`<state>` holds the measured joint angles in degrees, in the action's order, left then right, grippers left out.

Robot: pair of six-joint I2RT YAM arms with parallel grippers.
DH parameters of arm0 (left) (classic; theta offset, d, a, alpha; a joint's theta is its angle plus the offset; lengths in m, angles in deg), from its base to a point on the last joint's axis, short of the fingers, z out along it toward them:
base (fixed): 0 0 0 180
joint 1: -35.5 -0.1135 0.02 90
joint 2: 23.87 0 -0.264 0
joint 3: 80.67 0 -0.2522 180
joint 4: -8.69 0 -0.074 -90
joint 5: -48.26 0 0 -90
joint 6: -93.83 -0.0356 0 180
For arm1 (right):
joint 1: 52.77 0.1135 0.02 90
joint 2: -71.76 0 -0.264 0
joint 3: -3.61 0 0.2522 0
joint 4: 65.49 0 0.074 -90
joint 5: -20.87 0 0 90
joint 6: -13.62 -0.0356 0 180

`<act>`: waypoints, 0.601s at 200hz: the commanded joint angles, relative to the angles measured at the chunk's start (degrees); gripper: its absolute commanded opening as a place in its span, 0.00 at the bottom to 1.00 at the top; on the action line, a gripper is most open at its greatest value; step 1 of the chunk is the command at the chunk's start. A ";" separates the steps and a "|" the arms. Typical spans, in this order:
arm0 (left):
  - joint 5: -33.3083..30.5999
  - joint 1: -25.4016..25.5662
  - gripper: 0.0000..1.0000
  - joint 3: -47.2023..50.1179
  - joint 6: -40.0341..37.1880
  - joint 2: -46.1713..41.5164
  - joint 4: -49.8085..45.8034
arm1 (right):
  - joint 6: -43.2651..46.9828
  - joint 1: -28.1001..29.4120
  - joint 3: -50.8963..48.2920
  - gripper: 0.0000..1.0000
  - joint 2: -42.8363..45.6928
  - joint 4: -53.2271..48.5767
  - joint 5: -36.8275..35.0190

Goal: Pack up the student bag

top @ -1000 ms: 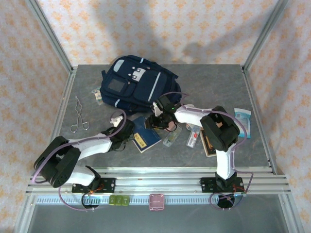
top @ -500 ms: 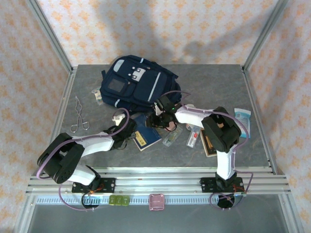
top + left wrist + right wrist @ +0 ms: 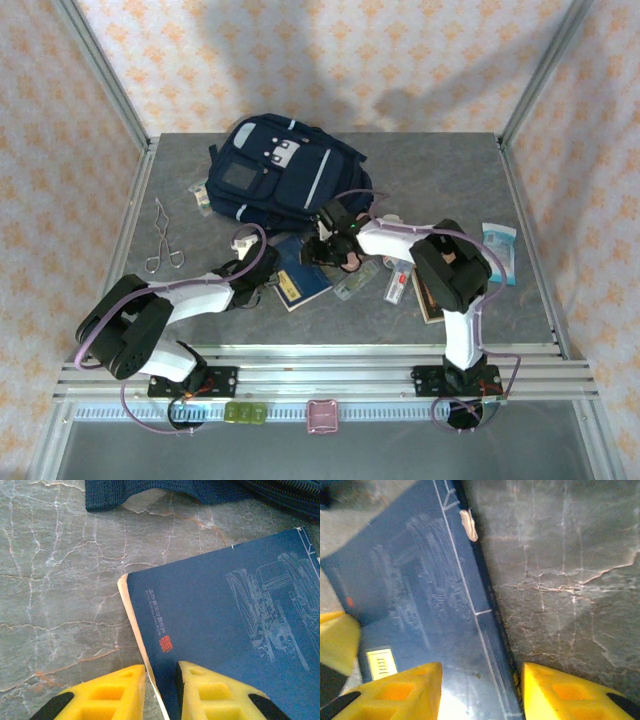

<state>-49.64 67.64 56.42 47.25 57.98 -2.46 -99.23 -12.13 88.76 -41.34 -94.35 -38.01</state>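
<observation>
Now L gripper closes on blue book edge; R gripper half-open over it.

Blue book lies flat on grey worktop, its cream edge between the left claw tips. Tongs lie well left of that claw. Pale packet lies well right of the right claw.

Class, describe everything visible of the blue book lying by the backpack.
The blue book is a thin navy paperback with a faint white line drawing, small lettering and a red seal; its pages look cream. It lies closed and flat on the grey table, beside the student bag. The left gripper and right gripper each straddle one edge.
</observation>
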 commanded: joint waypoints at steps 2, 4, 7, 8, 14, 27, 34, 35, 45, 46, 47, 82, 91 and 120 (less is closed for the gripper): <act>1.66 -0.22 0.24 2.29 -0.79 -0.02 -2.05 | 1.74 1.43 1.86 0.44 -3.11 -2.52 3.31; 1.84 -0.25 0.24 2.33 -0.79 -0.08 -1.95 | 1.86 1.51 1.89 0.44 -3.12 -2.54 3.64; 1.98 -0.24 0.24 2.42 -0.79 -0.10 -1.74 | 2.01 1.55 1.97 0.43 -3.22 -2.48 4.20; 2.00 -0.24 0.24 2.42 -0.79 -0.10 -1.69 | 2.06 1.64 2.03 0.43 -3.20 -2.44 4.43; 2.26 -0.24 0.24 2.58 -0.79 -0.02 -1.41 | 2.40 1.88 2.21 0.42 -3.26 -2.07 6.11; 2.79 -0.24 0.23 2.84 -0.70 0.22 -0.92 | 2.43 1.90 1.91 0.39 -2.80 -0.32 10.91; 3.17 -0.19 0.21 3.02 -0.79 0.33 -0.48 | 2.17 1.90 1.66 0.38 -2.23 1.02 12.73; 3.21 -0.21 0.21 3.03 -0.75 0.33 -0.45 | 2.14 1.90 1.56 0.38 -2.18 1.25 13.00; 3.50 -0.24 0.19 3.33 -0.62 0.50 -0.11 | 1.30 1.73 0.92 0.37 -1.40 3.50 16.05; 3.55 -0.24 0.19 3.32 -0.62 0.51 -0.09 | 1.18 1.68 0.80 0.37 -1.28 3.80 16.38; 3.57 -0.24 0.19 3.36 -0.62 0.51 -0.03 | 1.03 1.66 0.78 0.37 -1.18 4.04 16.67; 4.47 -0.24 0.18 4.44 -0.01 0.27 0.68 | -6.08 -1.07 -3.81 0.36 2.46 15.81 23.77; 4.65 -0.23 0.17 4.83 0.15 0.03 0.89 | -8.17 -1.84 -5.47 0.36 3.37 19.37 25.19; 5.45 -0.20 0.15 5.76 0.53 -0.26 1.51 | -12.40 -2.07 -8.79 0.36 4.30 27.57 29.30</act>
<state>-50.17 66.61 59.70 47.38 56.82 1.98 -105.90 -15.40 81.40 -40.42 -82.44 -19.50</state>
